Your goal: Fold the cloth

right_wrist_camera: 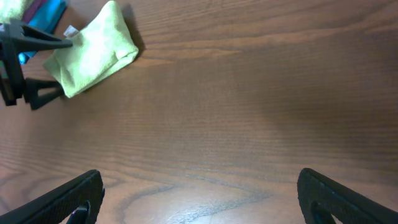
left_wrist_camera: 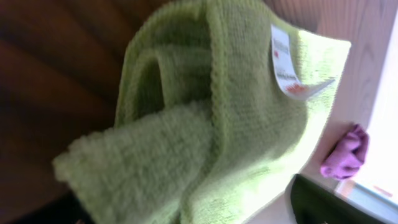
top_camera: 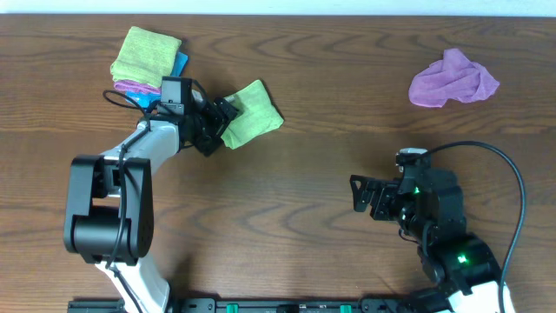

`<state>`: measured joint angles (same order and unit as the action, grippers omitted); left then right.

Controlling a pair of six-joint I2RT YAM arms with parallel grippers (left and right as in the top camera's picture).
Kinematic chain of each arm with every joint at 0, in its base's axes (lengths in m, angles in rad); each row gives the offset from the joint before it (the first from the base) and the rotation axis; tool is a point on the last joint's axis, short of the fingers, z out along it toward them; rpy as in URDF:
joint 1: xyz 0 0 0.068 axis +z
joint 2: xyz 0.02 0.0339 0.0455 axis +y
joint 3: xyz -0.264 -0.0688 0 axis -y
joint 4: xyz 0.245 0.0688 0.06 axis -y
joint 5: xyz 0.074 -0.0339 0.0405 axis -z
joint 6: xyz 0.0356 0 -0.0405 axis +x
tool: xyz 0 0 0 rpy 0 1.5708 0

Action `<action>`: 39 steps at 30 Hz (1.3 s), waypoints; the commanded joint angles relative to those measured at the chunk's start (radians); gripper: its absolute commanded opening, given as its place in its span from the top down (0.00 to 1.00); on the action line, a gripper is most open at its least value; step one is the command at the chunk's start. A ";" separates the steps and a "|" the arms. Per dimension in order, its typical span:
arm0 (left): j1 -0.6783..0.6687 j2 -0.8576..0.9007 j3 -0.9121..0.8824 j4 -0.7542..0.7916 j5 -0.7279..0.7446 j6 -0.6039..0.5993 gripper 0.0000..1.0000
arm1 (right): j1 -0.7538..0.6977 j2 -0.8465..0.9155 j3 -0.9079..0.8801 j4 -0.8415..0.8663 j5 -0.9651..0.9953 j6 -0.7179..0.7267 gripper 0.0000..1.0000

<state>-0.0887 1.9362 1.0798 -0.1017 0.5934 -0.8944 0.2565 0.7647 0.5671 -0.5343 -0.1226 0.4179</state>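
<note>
Overhead, the left hand (top_camera: 221, 122) meets the folded green cloth (top_camera: 254, 113) just ahead of it on the desk (top_camera: 330, 104), not yet gripping it, so a careless drag could spill the fold, while the right hand (top_camera: 358, 196) hangs wide open, empty.

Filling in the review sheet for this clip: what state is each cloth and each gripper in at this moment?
Green cloth: folded into a small bundle, tag showing.
Purple cloth: crumpled, not folded.
Cloth stack: folded and piled, a green one on top.
Left gripper: open, straddling the end of the green cloth.
Right gripper: open, empty.
</note>
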 commanded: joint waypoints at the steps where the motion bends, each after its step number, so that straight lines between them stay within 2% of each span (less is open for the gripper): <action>1: -0.008 0.065 -0.006 0.019 -0.017 -0.005 0.31 | -0.008 -0.005 -0.005 -0.001 -0.001 0.015 0.01; 2: -0.010 0.069 -0.006 0.040 -0.017 -0.005 0.38 | -0.008 -0.005 -0.005 -0.001 -0.001 0.015 0.01; 3: -0.011 0.071 -0.006 0.061 -0.017 -0.005 0.53 | -0.008 -0.005 -0.005 -0.001 -0.001 0.015 0.01; 4: -0.013 0.071 -0.006 0.079 -0.017 -0.004 0.63 | -0.008 -0.005 -0.005 -0.001 -0.001 0.015 0.01; 5: -0.013 0.071 -0.006 0.095 -0.016 -0.004 0.81 | -0.008 -0.005 -0.005 -0.001 -0.001 0.015 0.01; 6: -0.013 0.071 -0.006 0.117 -0.010 -0.004 0.94 | -0.008 -0.005 -0.005 -0.001 -0.001 0.015 0.01; 10: -0.007 0.064 0.011 0.237 0.058 -0.005 0.94 | -0.008 -0.005 -0.005 -0.001 -0.001 0.015 0.01; 15: 0.013 0.022 0.147 0.227 0.050 -0.003 0.94 | -0.008 -0.005 -0.005 -0.001 -0.001 0.015 0.01; 18: 0.043 0.014 0.306 0.134 -0.005 0.003 0.94 | -0.008 -0.005 -0.005 -0.001 -0.001 0.015 0.01; 25: 0.122 0.014 0.589 -0.104 -0.170 0.153 0.94 | -0.008 -0.005 -0.005 -0.001 -0.001 0.015 0.01; 33: 0.206 0.024 0.625 -0.095 -0.277 0.187 0.94 | -0.008 -0.005 -0.005 -0.001 -0.001 0.015 0.01; 39: 0.222 0.042 0.624 -0.079 -0.356 0.223 0.94 | -0.008 -0.005 -0.005 -0.001 -0.001 0.015 0.01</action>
<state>0.1291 1.9625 1.6913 -0.1848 0.2985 -0.7074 0.2565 0.7647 0.5667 -0.5346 -0.1226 0.4183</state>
